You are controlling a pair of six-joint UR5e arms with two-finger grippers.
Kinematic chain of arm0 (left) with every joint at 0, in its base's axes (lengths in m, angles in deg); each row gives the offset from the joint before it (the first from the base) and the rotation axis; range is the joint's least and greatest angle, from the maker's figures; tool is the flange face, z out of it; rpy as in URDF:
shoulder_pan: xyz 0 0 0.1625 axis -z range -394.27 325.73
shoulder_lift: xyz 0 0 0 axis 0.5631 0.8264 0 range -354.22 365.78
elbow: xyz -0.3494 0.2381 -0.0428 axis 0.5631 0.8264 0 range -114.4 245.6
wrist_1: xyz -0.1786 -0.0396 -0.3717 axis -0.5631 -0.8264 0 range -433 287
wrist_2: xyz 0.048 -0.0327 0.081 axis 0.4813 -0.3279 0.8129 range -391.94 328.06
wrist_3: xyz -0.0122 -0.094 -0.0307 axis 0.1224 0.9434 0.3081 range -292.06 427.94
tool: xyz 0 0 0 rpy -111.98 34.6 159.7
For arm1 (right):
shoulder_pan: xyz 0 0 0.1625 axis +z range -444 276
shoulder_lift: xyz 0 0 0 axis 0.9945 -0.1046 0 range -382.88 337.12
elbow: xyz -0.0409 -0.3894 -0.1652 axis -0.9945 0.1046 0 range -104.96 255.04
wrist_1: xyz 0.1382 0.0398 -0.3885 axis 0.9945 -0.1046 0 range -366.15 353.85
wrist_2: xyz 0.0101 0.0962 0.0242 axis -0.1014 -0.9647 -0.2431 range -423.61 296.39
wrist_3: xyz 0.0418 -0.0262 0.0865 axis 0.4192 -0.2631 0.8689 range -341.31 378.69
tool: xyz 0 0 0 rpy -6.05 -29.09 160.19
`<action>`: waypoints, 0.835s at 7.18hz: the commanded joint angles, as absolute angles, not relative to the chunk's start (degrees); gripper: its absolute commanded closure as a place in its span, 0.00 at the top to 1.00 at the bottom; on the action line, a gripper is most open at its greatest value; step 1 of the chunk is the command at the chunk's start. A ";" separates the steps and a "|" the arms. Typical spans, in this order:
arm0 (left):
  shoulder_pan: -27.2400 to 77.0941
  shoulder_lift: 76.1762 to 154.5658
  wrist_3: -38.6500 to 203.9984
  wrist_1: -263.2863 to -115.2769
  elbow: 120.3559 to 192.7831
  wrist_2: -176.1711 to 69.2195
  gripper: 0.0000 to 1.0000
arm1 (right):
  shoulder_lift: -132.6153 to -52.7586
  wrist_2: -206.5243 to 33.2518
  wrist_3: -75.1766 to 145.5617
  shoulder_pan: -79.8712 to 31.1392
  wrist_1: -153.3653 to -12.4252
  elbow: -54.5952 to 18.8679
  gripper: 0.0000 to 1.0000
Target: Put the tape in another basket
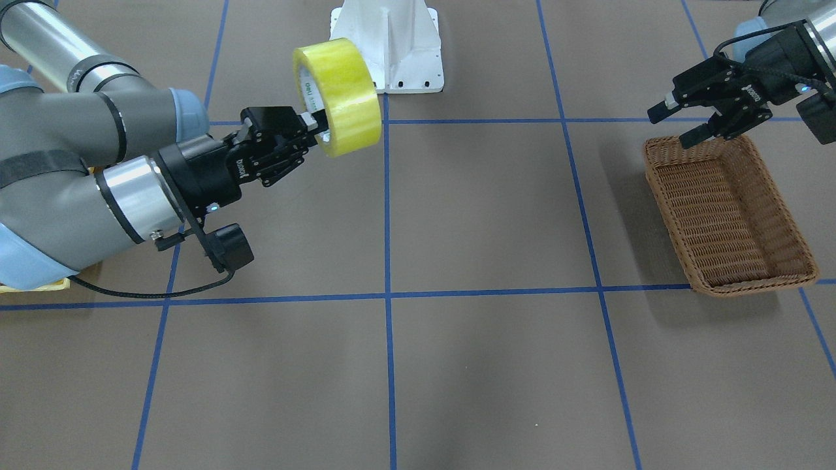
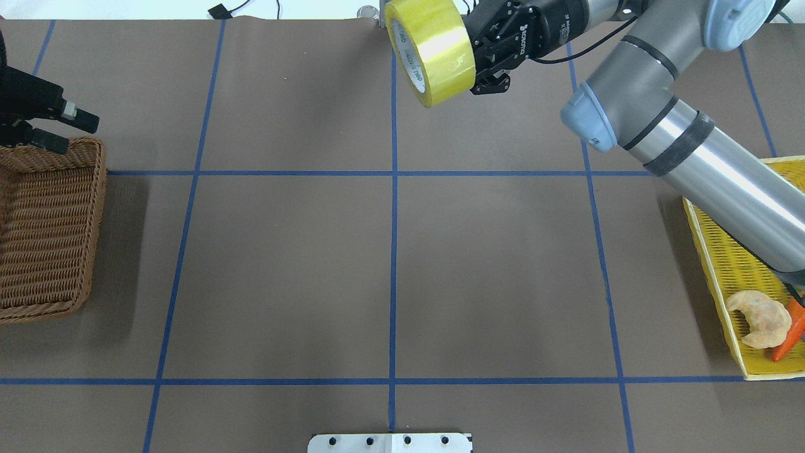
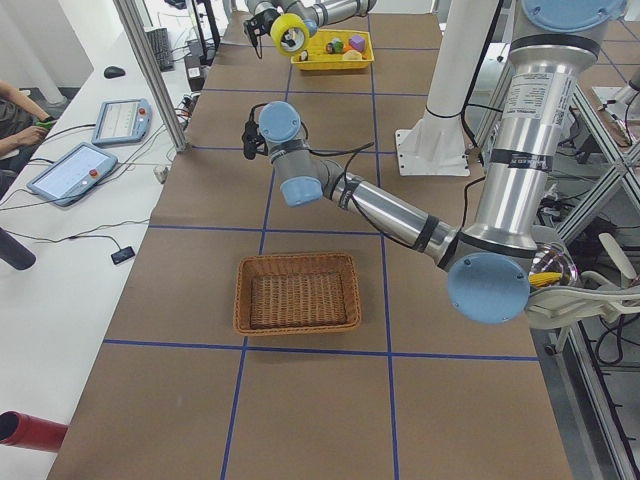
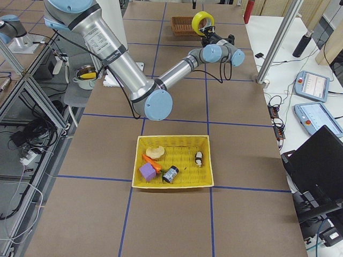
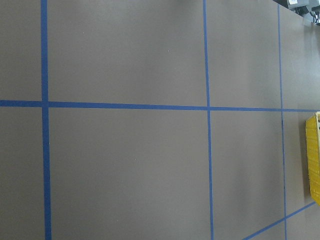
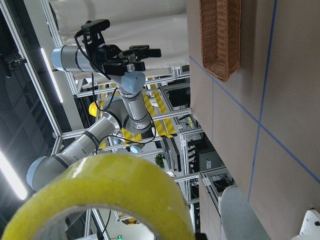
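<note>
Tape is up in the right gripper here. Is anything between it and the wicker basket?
Nothing lies on the table between the tape and the basket. Only the left gripper, open, hangs in the air near the basket's rim on the tape's side. The basket itself looks empty.

Two tools: the right tool (image 1: 315,126) and the left tool (image 1: 675,124). One roll of yellow packing tape (image 1: 339,94), pinched by the right tool. Two baskets on the bench (image 1: 457,228): one brown wicker basket (image 1: 751,282) just beneath the left tool, and one yellow plastic basket (image 4: 187,183) well behind the right tool. Five things lie in the yellow one: one croissant (image 4: 155,152), one carrot (image 4: 151,160), one purple block (image 4: 147,172), one small dark jar (image 4: 170,174) and one brown-and-white piece (image 4: 199,157) too small to name. One white mounting base (image 1: 386,46), nearer the right tool than the left.
</note>
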State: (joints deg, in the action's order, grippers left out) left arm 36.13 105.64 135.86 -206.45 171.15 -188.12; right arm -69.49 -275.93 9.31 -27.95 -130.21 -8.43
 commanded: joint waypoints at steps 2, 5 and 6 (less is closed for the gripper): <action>36.04 109.98 143.38 -206.51 169.85 -188.12 0.98 | -65.43 -281.71 -1.20 -31.16 -142.24 -6.18 0.00; 34.30 113.00 149.50 -208.77 170.01 -184.73 0.98 | -64.45 -288.41 -12.20 -35.11 -150.88 -6.08 0.00; 31.94 113.18 156.38 -214.71 169.49 -181.65 0.98 | -63.41 -291.31 -15.73 -37.04 -154.82 -6.17 0.00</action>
